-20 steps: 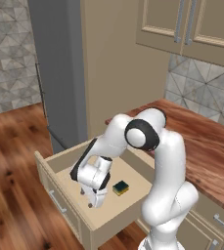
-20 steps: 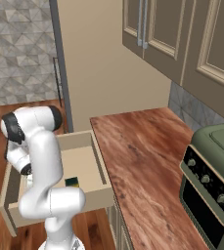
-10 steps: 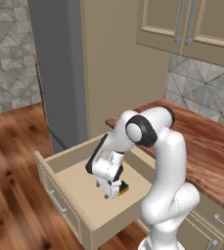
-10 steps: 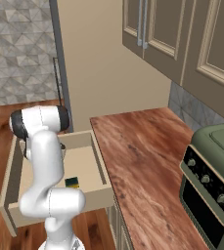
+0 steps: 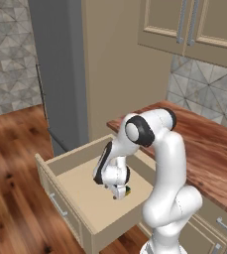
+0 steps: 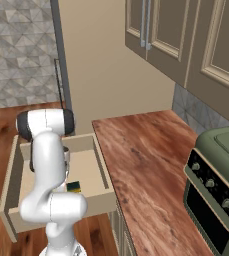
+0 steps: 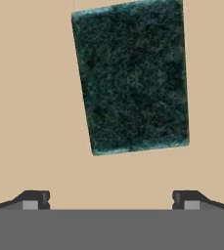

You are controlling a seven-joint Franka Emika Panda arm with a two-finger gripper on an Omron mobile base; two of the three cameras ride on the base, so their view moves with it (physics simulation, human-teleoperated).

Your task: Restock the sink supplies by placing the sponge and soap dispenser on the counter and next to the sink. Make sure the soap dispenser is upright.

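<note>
The sponge [image 7: 133,78], dark green side up, lies flat on the beige floor of an open drawer [image 5: 65,163]. In the hand view it sits just ahead of my gripper [image 7: 111,200], whose fingertips [image 7: 35,199] stand wide apart with nothing between them. In the left base view my gripper [image 5: 116,191] hangs low inside the drawer, right beside the sponge [image 5: 127,190]. The right base view has the sponge [image 6: 74,186] near the drawer's front right corner. The reddish-brown counter [image 6: 146,150] runs to the right of the drawer. The soap dispenser and the sink are out of view.
The drawer's front wall [image 6: 51,212] and side walls close in around the hand. A grey fridge [image 5: 60,64] stands behind the drawer. A green stove [image 6: 218,175] sits at the counter's far right, under the upper cabinets [image 6: 186,35].
The arm has swung from the drawer's left part toward the right, bringing the hand up beside the sponge. The jaws stayed wide open.
</note>
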